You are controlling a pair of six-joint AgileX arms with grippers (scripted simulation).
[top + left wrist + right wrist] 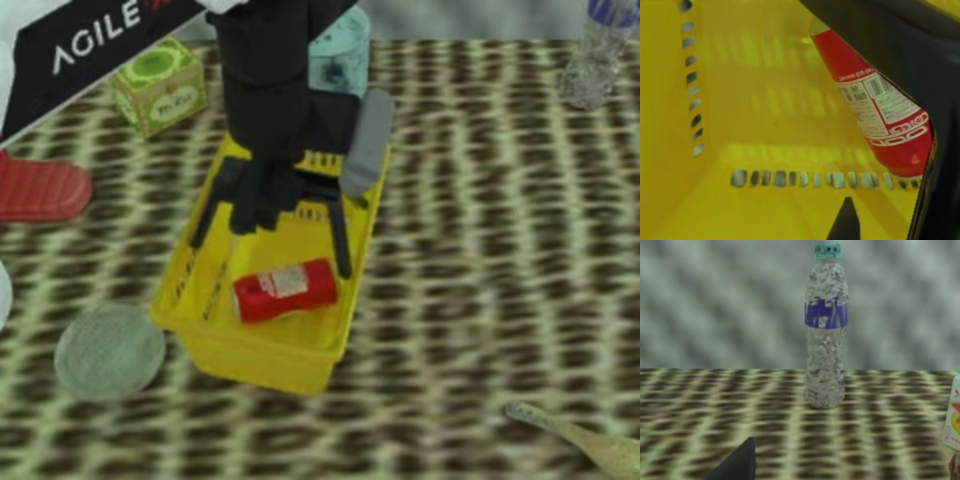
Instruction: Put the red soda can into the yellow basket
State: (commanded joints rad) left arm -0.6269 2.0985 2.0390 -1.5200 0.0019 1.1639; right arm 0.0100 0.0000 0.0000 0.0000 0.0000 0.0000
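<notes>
Lying on its side on the floor of the large yellow slotted plastic basket [262,345]: the small red cylindrical soda can [285,290], toward the basket's near end, label up. Directly above the basket's middle, the left tool [262,215], black fingers closed, holding nothing, apart from the can. Far basket wall and part of the black folding handle [341,235] hidden under the arm. In the left wrist view, can partly cut off by dark structure. Right tool barely visible; state impossible to tell. Open patterned worktop [480,260] to the basket's right.
</notes>
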